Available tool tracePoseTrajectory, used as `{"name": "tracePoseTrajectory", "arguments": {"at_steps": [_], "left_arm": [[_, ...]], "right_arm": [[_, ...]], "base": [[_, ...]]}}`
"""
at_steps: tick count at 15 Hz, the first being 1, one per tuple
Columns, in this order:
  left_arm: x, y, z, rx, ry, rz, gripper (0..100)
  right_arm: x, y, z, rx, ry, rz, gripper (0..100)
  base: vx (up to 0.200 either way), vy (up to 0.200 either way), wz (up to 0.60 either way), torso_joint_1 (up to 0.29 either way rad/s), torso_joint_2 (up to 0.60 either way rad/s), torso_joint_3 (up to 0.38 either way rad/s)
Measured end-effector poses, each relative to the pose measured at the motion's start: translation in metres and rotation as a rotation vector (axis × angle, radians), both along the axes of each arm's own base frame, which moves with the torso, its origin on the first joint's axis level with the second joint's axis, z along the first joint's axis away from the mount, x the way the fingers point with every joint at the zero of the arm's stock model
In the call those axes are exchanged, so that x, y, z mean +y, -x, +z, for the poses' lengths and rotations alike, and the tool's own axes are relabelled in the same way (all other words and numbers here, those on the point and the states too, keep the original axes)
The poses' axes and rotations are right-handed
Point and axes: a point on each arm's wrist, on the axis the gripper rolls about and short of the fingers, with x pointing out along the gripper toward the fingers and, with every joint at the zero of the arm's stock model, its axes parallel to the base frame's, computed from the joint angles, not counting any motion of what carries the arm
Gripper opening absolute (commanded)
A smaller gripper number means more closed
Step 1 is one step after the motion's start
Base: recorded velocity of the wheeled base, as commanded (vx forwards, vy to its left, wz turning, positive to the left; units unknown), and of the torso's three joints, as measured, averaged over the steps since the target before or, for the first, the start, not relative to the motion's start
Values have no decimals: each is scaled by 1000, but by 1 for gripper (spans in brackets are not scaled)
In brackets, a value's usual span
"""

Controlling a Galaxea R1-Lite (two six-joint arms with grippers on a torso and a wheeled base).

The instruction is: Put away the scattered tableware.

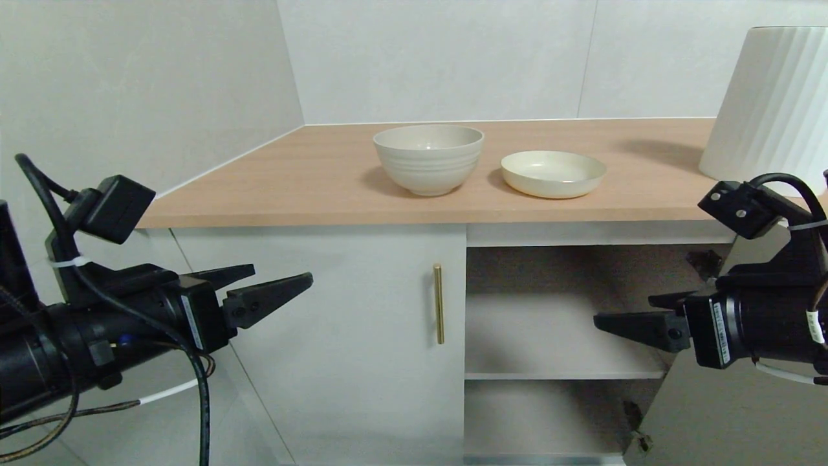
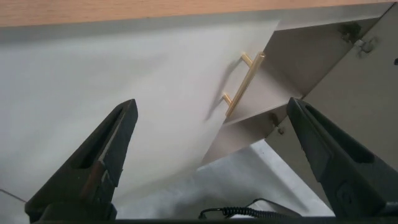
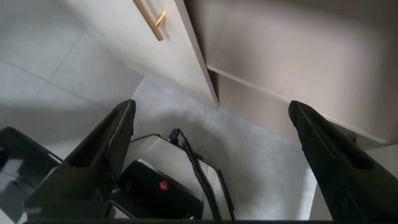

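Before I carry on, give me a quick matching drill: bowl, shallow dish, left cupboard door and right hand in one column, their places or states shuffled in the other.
1. bowl
2. shallow dish
3. left cupboard door
4. right hand

A. shut, with a brass handle
B. open, in front of the open compartment
C. on the counter, to the robot's left of the other piece
D. on the counter, nearer the ribbed white shade

Pairs: 1-C, 2-D, 3-A, 4-B.
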Motion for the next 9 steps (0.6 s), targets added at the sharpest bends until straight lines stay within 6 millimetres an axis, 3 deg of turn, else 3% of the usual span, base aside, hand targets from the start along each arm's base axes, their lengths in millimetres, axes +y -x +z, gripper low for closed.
{"name": "tracePoseTrajectory", "arguments": {"at_steps": [2, 6, 9], "left_arm": [[0, 0, 0, 2, 2, -2, 100], [0, -1, 0, 4, 4, -3, 100], [-1, -1, -1, 7, 5, -18, 100]], "right_arm": [[0, 0, -2, 3, 8, 3, 100], [0, 0, -3, 9, 12, 3, 100], [1, -1, -3, 7, 12, 1, 100]], "base": [[0, 0, 0, 13, -57, -35], [0, 0, 0, 68, -250, -253], [0, 0, 0, 175, -549, -287]]}}
